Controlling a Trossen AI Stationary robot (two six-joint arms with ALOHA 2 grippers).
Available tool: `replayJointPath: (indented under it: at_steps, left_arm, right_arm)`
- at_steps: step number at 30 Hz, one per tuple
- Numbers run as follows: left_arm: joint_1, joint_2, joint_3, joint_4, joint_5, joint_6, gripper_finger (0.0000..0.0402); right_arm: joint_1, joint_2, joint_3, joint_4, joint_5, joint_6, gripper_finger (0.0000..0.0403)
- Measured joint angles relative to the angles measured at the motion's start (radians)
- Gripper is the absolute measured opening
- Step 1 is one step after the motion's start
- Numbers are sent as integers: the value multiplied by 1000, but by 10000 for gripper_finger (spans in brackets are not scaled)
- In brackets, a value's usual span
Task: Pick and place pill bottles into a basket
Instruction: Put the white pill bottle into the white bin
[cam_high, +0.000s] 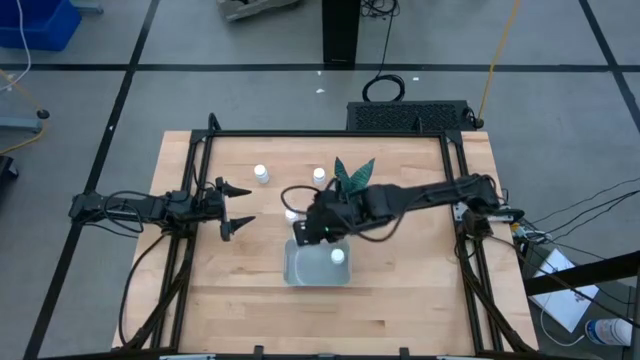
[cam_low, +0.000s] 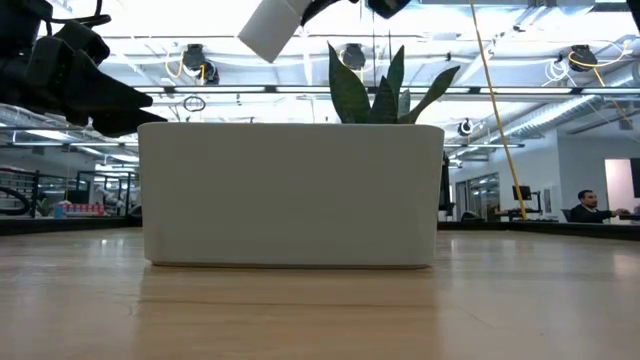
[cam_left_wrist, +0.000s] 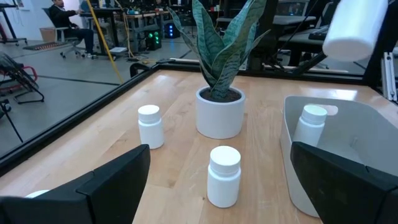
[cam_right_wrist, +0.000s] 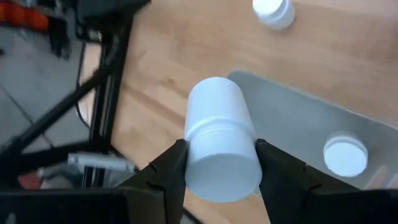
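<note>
**Second bottle held over the basket, ready to drop**

The right gripper (cam_right_wrist: 217, 165) hangs above the left end of the basket (cam_high: 300, 272) with its jaws clamped on a pill bottle (cam_right_wrist: 219, 146) — the bottle sits between the two fingers, tilted, with its cap toward the wrist camera. In the low view the same bottle shows high above the table, well clear of the basket wall.

One bottle (cam_high: 337, 257) already stands inside the basket, toward its right end. Three others wait on the wood: one (cam_high: 261, 174) far and to the left, one (cam_high: 319, 175) just beside the potted plant (cam_high: 352, 174), and one (cam_high: 292, 214) just beyond the basket's far edge, partly hidden by the arm.

The left gripper (cam_high: 240, 206) waits at the left of the table, jaws spread wide and holding nothing.

The step in hand looks like the placing of the second bottle. The next move calls for lowering it into the free left part of the basket — keeping away from the wall and from the bottle already there — and then letting go. Released from this height and tilt, it would likely tip or roll.
</note>
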Motion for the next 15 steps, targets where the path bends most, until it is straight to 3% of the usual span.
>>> replayJointPath:
  at_steps: [6, 15]
  left_arm:
    - [0, 0, 0, 0, 0, 0, 395]
    - [0, 0, 0, 0, 0, 0, 395]
  right_arm:
    - [-52, 15, 1, -48, -168, -71, 152]
    - [-28, 44, 1, -177, -264, -74, 152]
